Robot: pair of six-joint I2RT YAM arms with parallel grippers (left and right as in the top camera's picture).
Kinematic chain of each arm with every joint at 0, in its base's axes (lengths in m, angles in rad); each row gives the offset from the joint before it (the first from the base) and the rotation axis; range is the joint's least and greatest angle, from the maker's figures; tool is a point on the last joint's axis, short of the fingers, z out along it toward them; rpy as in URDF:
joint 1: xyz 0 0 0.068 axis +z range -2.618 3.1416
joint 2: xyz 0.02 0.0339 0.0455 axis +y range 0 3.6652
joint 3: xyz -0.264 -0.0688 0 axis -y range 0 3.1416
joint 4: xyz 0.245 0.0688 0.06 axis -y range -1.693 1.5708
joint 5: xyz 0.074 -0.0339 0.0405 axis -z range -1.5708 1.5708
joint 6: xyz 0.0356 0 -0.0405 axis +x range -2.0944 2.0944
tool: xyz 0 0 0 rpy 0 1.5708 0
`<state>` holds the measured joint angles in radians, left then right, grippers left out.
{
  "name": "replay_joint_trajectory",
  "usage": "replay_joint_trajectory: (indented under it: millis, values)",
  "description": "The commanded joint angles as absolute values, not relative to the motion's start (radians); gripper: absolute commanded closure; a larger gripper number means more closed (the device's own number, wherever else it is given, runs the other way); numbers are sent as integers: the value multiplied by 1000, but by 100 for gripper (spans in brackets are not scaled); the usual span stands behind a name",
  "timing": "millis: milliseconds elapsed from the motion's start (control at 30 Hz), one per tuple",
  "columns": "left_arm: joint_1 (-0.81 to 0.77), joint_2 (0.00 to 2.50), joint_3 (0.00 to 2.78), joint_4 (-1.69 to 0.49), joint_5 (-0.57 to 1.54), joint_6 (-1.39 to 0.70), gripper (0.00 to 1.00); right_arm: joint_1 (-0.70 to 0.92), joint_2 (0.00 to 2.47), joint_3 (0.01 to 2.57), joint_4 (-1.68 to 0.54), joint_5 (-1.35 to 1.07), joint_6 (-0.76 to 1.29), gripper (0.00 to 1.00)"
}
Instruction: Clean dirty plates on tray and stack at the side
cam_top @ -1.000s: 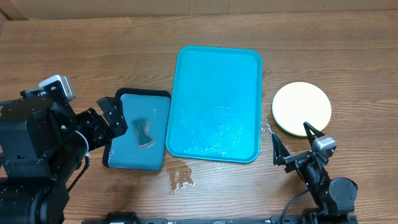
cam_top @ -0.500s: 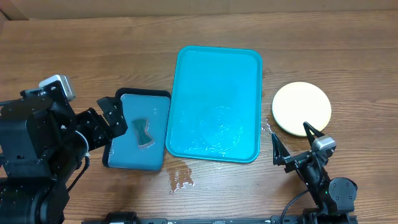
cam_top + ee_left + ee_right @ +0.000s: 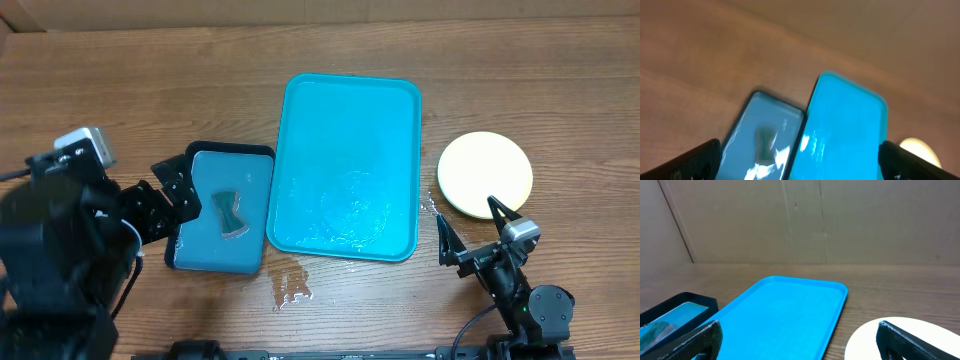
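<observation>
The bright turquoise tray [image 3: 350, 130] lies mid-table with a film of water and nothing else on it. It also shows as the tray [image 3: 845, 125] and the tray [image 3: 785, 315] in the wrist views. To its right a pale yellow plate [image 3: 485, 172] rests on the wood, its top face clean; the right wrist view catches the plate [image 3: 865, 342] at lower right. My right gripper [image 3: 472, 225] stands open just in front of the plate, holding nothing. My left gripper [image 3: 172, 198] is open and empty high above the table.
A smaller dark teal tray with a black rim [image 3: 245, 152] sits left of the big tray, with a dark sponge [image 3: 230, 213] in it. Water is spilled on the table [image 3: 290, 288] in front of the trays. A cardboard wall backs the table.
My left arm has shifted slightly back and to the left, and its view is blurred by motion. The right arm, trays and plate stay where they were.
</observation>
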<state>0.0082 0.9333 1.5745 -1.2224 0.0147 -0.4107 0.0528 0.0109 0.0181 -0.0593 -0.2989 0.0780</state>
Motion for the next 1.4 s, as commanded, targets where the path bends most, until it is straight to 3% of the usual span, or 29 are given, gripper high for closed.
replay_joint_trajectory:
  millis: [0, 233, 367, 633, 1000, 1367]
  values:
    - [6, 797, 1356, -1029, 25, -387, 0, 57, 3, 8, -57, -289, 78, 0]
    - [6, 471, 783, -458, 155, -335, 0, 57, 3, 8, -57, -289, 78, 1]
    - [6, 301, 543, -266, 178, -332, 0, 57, 3, 8, -57, -289, 78, 0]
    - [5, 1, 258, -205, 177, -282, 0, 57, 3, 8, -57, -289, 78, 0]
    - [-35, 2, 10, -16, 123, -240, 0, 57, 3, 8, -57, -289, 78, 0]
    - [-35, 4, 5, -68, 104, -239, 0, 57, 3, 8, -57, -289, 78, 0]
